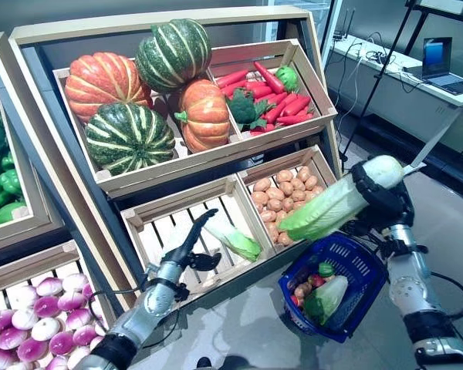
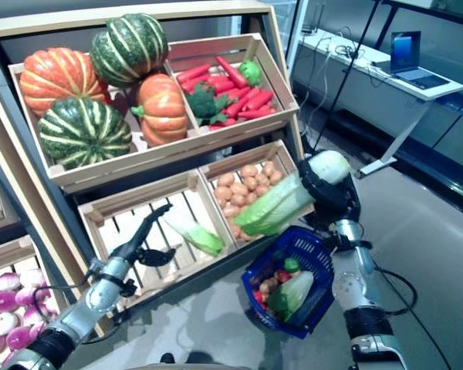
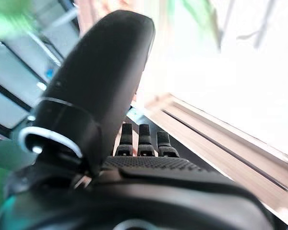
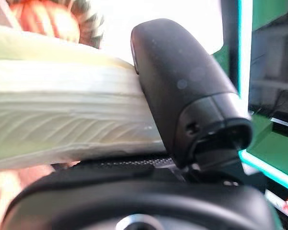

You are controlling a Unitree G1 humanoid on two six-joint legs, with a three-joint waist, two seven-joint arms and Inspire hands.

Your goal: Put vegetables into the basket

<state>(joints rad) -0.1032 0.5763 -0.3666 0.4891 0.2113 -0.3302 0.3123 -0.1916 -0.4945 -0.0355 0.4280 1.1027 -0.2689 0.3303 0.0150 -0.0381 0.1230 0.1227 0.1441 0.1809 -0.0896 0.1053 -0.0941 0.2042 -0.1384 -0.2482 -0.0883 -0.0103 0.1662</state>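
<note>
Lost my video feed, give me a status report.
Right hand shut on cabbage, above blue basket. Left hand open, empty, at crate. Nothing in the way.

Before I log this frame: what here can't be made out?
- Basket: its handle and what holds it up are hidden by the right arm in both eye views.
- Basket contents: small items under the cabbage inside are too small to name.
- Right hand: the right wrist view shows only the thumb on the held cabbage; its fingers are hidden behind it.
- Left wrist view: background blurred and washed out.
</note>
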